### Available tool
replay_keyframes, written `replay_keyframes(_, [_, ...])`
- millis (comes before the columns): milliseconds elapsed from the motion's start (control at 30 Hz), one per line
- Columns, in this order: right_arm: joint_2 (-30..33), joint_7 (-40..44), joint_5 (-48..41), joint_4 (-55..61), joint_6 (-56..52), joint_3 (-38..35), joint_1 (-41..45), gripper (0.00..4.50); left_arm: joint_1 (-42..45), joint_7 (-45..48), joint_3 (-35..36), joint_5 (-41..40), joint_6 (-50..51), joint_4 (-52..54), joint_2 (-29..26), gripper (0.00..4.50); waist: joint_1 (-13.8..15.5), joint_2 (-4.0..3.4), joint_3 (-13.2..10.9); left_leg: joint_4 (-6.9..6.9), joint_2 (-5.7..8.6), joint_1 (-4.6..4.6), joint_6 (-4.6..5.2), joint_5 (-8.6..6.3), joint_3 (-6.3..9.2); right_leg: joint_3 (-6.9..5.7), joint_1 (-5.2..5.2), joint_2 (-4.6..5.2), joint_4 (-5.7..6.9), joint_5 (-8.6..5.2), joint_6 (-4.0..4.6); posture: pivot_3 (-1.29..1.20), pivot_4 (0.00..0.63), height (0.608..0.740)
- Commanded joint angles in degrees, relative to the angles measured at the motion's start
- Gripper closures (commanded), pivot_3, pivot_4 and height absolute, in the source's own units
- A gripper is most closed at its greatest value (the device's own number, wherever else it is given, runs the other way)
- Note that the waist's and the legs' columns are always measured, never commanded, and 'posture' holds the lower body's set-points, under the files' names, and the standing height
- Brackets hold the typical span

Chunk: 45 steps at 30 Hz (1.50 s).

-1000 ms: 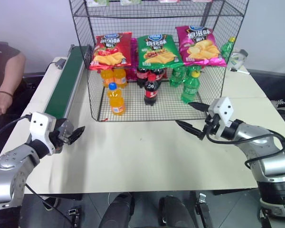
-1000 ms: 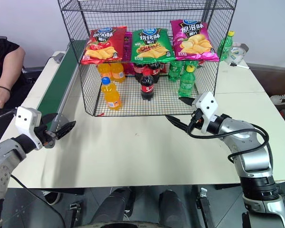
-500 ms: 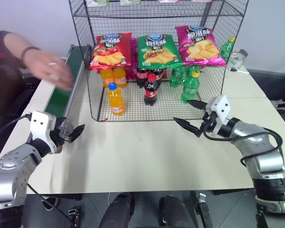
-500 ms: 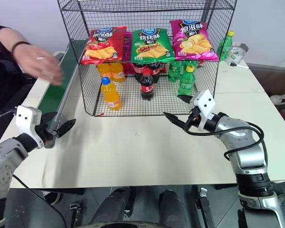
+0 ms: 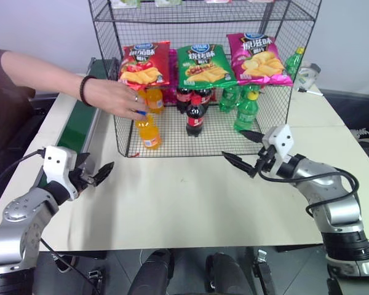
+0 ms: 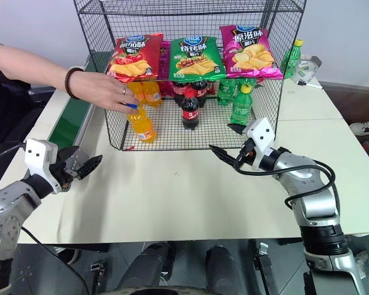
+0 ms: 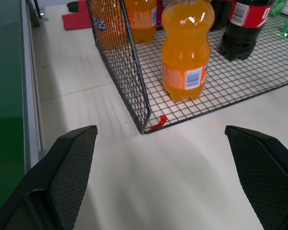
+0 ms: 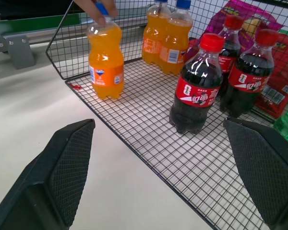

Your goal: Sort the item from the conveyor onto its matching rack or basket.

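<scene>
orange soda bottle's (image 5: 148, 130) blue cap hidden under a person's hand (image 5: 115, 98)

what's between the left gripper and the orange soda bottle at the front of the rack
Bare tabletop, then the rack's mesh corner; the orange bottle stands just inside it. The left wrist view shows this, from the open left gripper.

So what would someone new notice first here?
Probably the person's hand reaching into the big wire rack and gripping the cap of the front orange soda bottle. Then the three bright chip bags on the shelf above, and both grippers, left and right, open above the table.
</scene>
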State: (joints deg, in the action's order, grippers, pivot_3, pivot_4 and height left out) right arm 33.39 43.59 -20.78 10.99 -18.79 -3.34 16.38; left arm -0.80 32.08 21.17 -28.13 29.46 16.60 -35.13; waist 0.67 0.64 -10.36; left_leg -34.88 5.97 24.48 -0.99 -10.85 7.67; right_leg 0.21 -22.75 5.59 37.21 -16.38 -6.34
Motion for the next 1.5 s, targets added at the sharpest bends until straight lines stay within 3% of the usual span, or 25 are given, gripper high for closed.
replay_keyframes(33, [-0.5, -0.3, 0.0, 1.7, 1.0, -0.1, 1.4, 0.00, 0.6, -0.3, 1.4, -0.5, -0.5, 1.1, -0.2, 0.04, 0.0, 0.00, 0.0, 0.00, 0.00, 0.00, 0.00, 0.00, 0.00, 0.00, 0.01, 0.00, 0.00, 0.00, 0.00, 0.00, 0.150, 0.740])
replay_keyframes(733, [-2.6, -0.4, 0.2, 1.2, 1.3, 2.2, 3.0, 0.00, 0.2, -4.2, 4.8, -0.5, -1.5, 0.3, 1.2, 0.04, 0.0, 0.00, 0.0, 0.03, 0.00, 0.00, 0.00, 0.00, 0.00, 0.00, -0.02, 0.00, 0.00, 0.00, 0.00, 0.00, 0.150, 0.740])
replay_keyframes(1067, [-4.2, -0.5, 0.3, 1.4, 1.4, 3.6, 3.7, 0.00, 3.4, -14.1, 11.7, 3.6, -7.7, -9.9, 3.5, 0.04, 0.0, 0.00, 0.0, 0.02, 0.00, -0.01, 0.00, 0.00, 0.00, 0.00, -0.16, -0.01, 0.00, 0.01, -0.02, 0.00, 0.150, 0.740])
replay_keyframes(1500, [-6.3, -1.2, 0.7, 2.4, 1.5, 5.4, 3.5, 0.00, 3.3, -17.3, 13.8, 4.9, -16.0, -14.4, 6.0, 0.04, 0.0, 0.01, 0.0, 0.01, 0.01, -0.01, 0.00, 0.00, 0.01, -0.02, -0.18, -0.01, 0.00, 0.02, -0.03, 0.00, 0.150, 0.740])
